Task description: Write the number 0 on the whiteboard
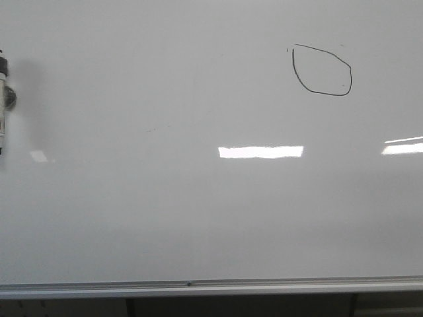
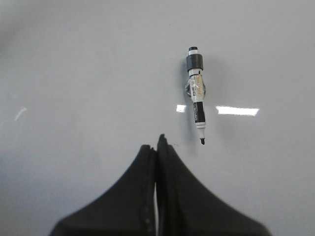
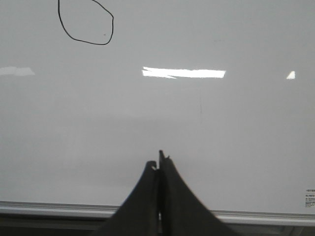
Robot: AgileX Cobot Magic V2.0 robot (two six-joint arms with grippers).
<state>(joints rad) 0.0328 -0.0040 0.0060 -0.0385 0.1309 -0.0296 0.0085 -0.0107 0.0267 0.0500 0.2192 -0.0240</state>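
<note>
The whiteboard (image 1: 198, 211) fills the front view, its silver edge along the bottom. A thin black lopsided loop, the number 0 (image 1: 322, 70), is drawn at its upper right; the right wrist view also catches the number 0 (image 3: 86, 22). A marker (image 2: 196, 93) with a black tip and dark cap end lies on the whiteboard (image 2: 74, 73), with the marker (image 1: 3, 99) just showing at the front view's left edge. My left gripper (image 2: 158, 142) is shut and empty, a short way from the marker tip. My right gripper (image 3: 160, 160) is shut and empty over the whiteboard (image 3: 221, 137).
Bright rectangular light reflections (image 1: 261, 152) lie across the board's middle and right. The metal bottom edge (image 1: 198, 287) runs the full width, with dark space below it. A small printed label (image 3: 309, 196) sits near the board's corner.
</note>
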